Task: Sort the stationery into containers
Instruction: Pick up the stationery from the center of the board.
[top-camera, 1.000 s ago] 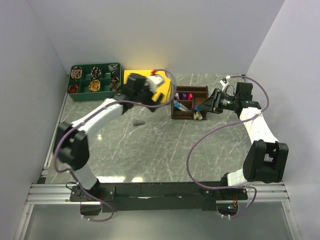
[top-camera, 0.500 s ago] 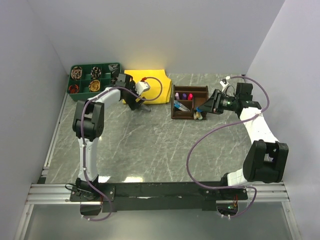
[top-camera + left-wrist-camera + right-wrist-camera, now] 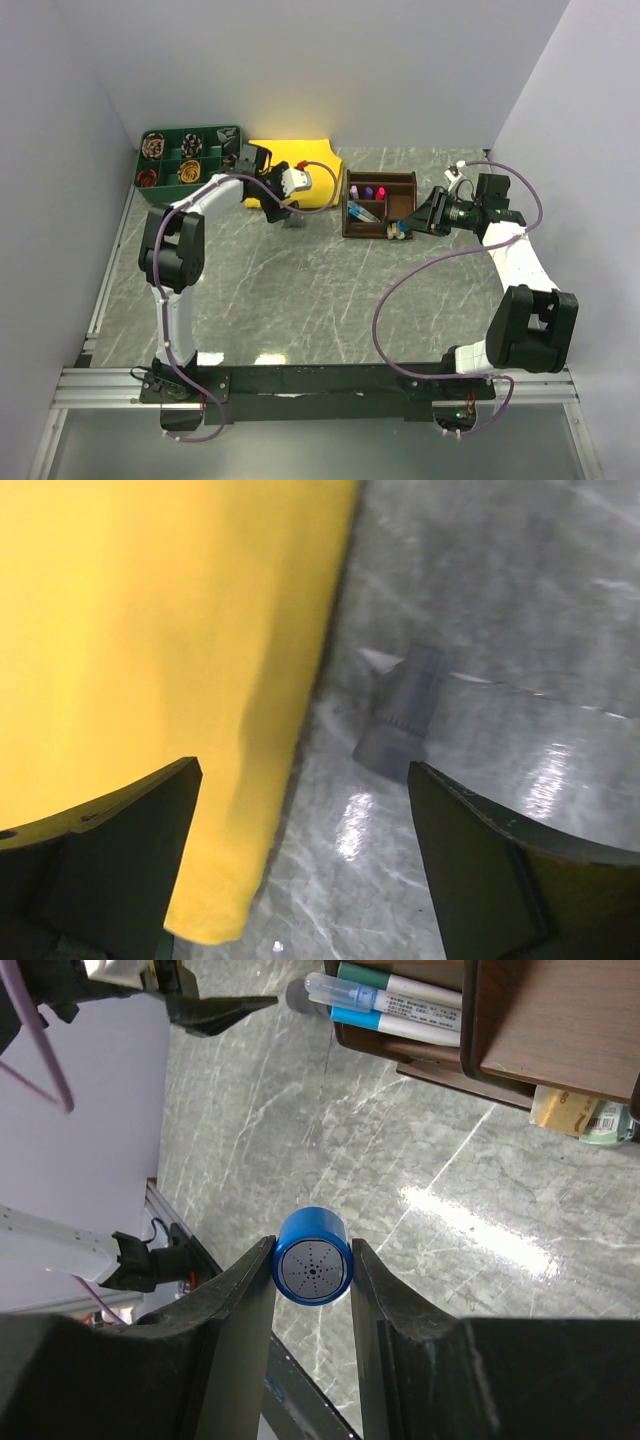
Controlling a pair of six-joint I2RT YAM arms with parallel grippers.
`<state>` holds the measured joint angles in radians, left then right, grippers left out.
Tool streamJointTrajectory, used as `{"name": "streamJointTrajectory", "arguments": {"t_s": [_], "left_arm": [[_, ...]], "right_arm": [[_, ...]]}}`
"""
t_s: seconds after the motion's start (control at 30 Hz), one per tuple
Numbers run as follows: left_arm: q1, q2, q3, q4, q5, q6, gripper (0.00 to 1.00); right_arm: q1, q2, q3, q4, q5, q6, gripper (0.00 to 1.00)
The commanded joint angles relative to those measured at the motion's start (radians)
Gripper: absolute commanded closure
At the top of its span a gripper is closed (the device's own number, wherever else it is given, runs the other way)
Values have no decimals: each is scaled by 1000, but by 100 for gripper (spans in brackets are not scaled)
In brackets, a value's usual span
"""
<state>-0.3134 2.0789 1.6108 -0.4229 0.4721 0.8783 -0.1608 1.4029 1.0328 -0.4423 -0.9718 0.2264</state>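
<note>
L gripper (image 3: 300, 775): released, jaws spread wide, nothing in them. You're low over the table (image 3: 300, 290), right at the yellow cloth (image 3: 150, 630) edge.
Grey bit: small grey piece (image 3: 400, 715) lying on the table just beside the cloth's edge. In your L wrist view it sits btwn the two fingers (image 3: 120, 860), touching neither.
R gripper (image 3: 312, 1245): clenched on the wide blue cylinder (image 3: 312, 1270), seen end-on, pinched on both sides.
Cylinder pos: off the organiser (image 3: 380, 205) at its right front corner, over bare table, not in any compartment.
Organiser: dark brown, back of table, just right of the cloth.
Inside it: pink cap (image 3: 367, 191) and purple cap (image 3: 380, 191) upright in a rear slot. Two lying markers (image 3: 390, 1005), one green cap and one blue, in a front slot.
Erasers: tan and green blocks (image 3: 580, 1115) at the organiser's front right corner. In it or beside it, can't tell.
Far left: green tray (image 3: 190, 160) w/ coiled items, just left of the cloth.
</note>
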Motion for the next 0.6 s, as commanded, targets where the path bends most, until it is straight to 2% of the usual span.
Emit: {"name": "streamJointTrajectory", "arguments": {"t_s": [0.0,0.13,0.27,0.57], "left_arm": [[-16,-7,70,-125,111,103,11],[-21,43,150,-244,141,103,16],[-35,53,133,-312,155,114,24],[-84,0,-49,-188,129,47,24]], "right_arm": [[-13,-18,18,22,-4,-12,100],[-11,-15,18,30,-4,-7,100],[-14,-24,6,31,-8,-9,100],[-19,-24,-13,51,-15,5,100]]}}
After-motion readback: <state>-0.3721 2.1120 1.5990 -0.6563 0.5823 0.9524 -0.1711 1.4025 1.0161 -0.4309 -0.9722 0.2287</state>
